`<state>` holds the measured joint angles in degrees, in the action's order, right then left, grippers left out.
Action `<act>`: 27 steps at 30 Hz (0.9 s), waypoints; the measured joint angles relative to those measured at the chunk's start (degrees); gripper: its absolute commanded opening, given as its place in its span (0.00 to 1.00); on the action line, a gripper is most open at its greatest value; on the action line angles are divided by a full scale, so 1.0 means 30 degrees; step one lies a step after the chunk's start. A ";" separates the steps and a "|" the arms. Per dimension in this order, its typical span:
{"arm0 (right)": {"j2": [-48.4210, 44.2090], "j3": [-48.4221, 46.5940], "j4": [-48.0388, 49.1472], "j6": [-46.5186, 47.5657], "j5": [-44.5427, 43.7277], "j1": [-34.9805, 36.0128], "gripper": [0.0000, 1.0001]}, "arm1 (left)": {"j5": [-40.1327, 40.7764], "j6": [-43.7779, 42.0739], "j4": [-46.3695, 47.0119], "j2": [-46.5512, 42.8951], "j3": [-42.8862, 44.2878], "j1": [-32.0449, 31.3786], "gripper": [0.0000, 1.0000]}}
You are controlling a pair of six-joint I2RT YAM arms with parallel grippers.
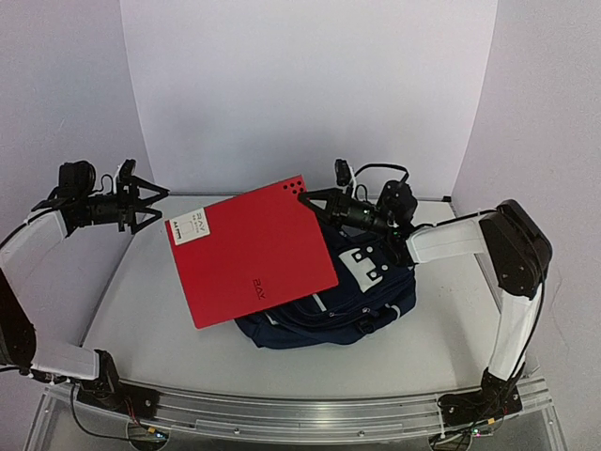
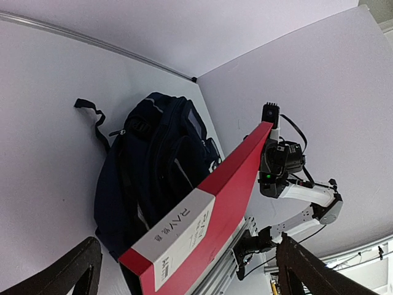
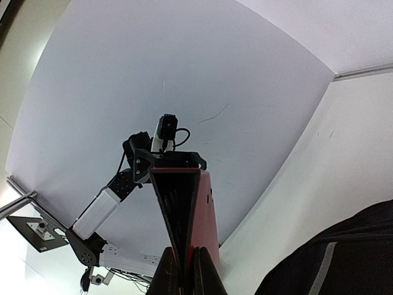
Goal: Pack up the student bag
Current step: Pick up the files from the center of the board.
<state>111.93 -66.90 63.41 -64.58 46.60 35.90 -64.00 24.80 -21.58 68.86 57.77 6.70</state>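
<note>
My right pincer is clenched on the red book at its 1 o'clock corner; my left pincer, at 9 o'clock, gapes released. The student bag lies beneath the book on the white tabletop, white walls around. Only my left wrist view shows its black strap.

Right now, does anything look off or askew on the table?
Yes. The red book hangs tilted over the student bag, pinched only at one far corner by the right gripper. The left gripper stands open, clear of it. A one-corner hold on so wide a book looks precarious.
</note>
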 measured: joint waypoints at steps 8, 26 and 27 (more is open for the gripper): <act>-0.1661 0.1000 -0.4464 0.2305 -0.1211 0.0023 0.00 | 0.1656 0.1274 0.1277 -0.0036 -0.3464 -0.1039 0.99; -0.3122 0.1563 -0.9086 0.3994 -0.5181 0.0007 0.00 | 0.2721 0.5362 1.1001 0.0249 -1.1051 -0.4717 0.99; -0.3140 0.1563 -0.9106 0.3974 -0.5190 0.0007 0.00 | 0.2807 0.5493 1.1383 0.0524 -1.1146 -0.4883 0.99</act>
<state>102.51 -62.22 36.10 -52.66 31.03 35.92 -55.58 41.28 12.56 70.43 24.33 -7.95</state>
